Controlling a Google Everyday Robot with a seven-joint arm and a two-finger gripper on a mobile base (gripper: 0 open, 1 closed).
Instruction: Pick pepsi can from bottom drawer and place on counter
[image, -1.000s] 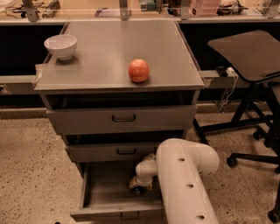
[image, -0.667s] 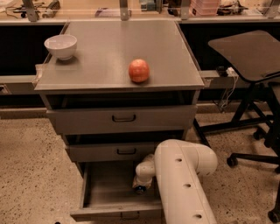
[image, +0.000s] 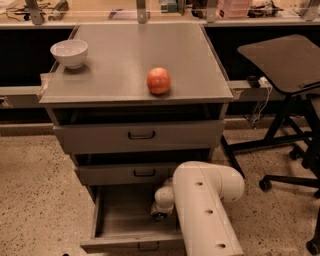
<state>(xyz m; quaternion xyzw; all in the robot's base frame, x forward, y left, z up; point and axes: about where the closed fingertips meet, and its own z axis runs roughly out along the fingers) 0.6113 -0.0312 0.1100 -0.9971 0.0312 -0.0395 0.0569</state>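
Note:
The bottom drawer (image: 107, 217) is pulled open below two shut grey drawers. My white arm reaches down into its right side. Only the gripper's (image: 161, 214) wrist end shows there, low inside the drawer just right of its middle. The pepsi can is hidden; I cannot see it in the drawer or at the gripper. The counter (image: 120, 60) is the flat grey top of the cabinet. A red-orange apple (image: 158, 80) sits near its front right.
A white bowl (image: 69, 52) stands at the counter's back left. A dark brown table on a stand (image: 280, 57) and chair legs with casters (image: 287, 180) are to the right. Speckled floor lies left of the cabinet. A shelf with clutter runs along the back.
The gripper end of my arm has shifted slightly down inside the bottom drawer. The apple, bowl and drawers have not moved.

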